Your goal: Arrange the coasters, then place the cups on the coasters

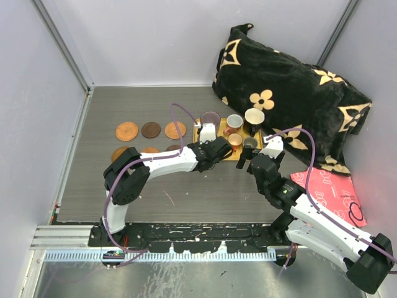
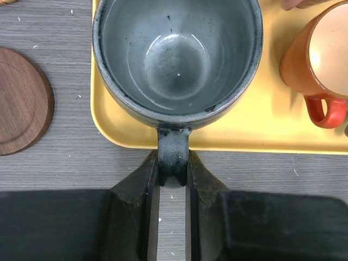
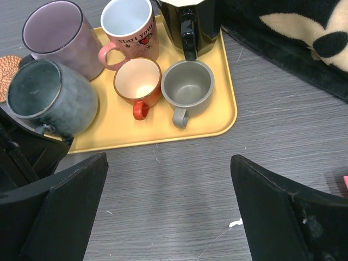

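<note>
The left gripper (image 2: 174, 163) is clamped on the handle of the grey-green mug (image 2: 176, 54), its two dark fingers (image 2: 149, 185) pressed against either side of the handle with only a narrow gap between them. The mug's bowl sits straight ahead of the fingertips at the near edge of the yellow tray (image 2: 244, 133), and its handle reaches out over the rim toward the claw; whether the mug is raised off the tray cannot be told. A brown wooden coaster (image 2: 22, 100) lies flat on the grey table (image 2: 70, 163) ahead and to the left of that claw, just beside the tray, and the tiny orange cup (image 2: 321, 60) stands ahead and to its right, on the tray. The right gripper (image 3: 168, 160) hangs over bare table with its jaws spread wide and nothing between them. Ahead of it the tray carries the tiny grey cup (image 3: 187, 87) and the orange one side by side nearest the fingers, with the translucent purple mug (image 3: 57, 35), the copper-pink cup (image 3: 130, 27) and the black cup (image 3: 190, 22) in a row beyond them. The other coasters (image 1: 151, 129) are laid out on the table well to the left of both claws, in the top view. A black flowered cushion (image 1: 285, 93) lies beyond the tray, and a red packet (image 1: 329, 192) is on the table beside the right arm.
</note>
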Available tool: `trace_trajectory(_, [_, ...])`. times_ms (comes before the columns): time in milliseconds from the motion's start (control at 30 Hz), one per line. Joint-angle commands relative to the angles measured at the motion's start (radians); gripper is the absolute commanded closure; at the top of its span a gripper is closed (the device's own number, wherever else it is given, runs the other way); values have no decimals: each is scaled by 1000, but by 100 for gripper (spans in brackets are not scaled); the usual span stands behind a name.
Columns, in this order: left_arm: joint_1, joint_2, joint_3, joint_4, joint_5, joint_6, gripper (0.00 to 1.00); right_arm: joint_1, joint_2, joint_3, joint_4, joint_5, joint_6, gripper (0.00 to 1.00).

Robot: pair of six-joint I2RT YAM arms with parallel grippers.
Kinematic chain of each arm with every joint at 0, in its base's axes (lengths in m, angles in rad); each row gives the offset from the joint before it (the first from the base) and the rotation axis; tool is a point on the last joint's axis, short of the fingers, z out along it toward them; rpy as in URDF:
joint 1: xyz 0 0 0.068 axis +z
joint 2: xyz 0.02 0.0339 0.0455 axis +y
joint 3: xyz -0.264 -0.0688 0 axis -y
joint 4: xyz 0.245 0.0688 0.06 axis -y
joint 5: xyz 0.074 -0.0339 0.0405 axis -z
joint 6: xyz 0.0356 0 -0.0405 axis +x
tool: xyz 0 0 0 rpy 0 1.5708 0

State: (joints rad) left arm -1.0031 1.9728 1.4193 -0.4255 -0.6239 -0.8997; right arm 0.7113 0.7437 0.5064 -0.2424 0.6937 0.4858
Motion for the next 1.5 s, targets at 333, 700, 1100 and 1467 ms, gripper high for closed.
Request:
trace_trajectory(333, [-51,-102,33,13,-123,101,100,-3,-16,-5,38,3,17,0])
trace_trajectory(700, [-71,-186,10,2,-168,166,100,-3,-21,-9,38,1,19,0])
trace_trajectory(1100, [-72,-184,-22,47,-158,186,100,-4,-22,-8,40,-3,14,0])
trace_trajectory(1467, [-71,-157,-106,182,-183,215,100,-4,-2,-5,43,-13,13,0])
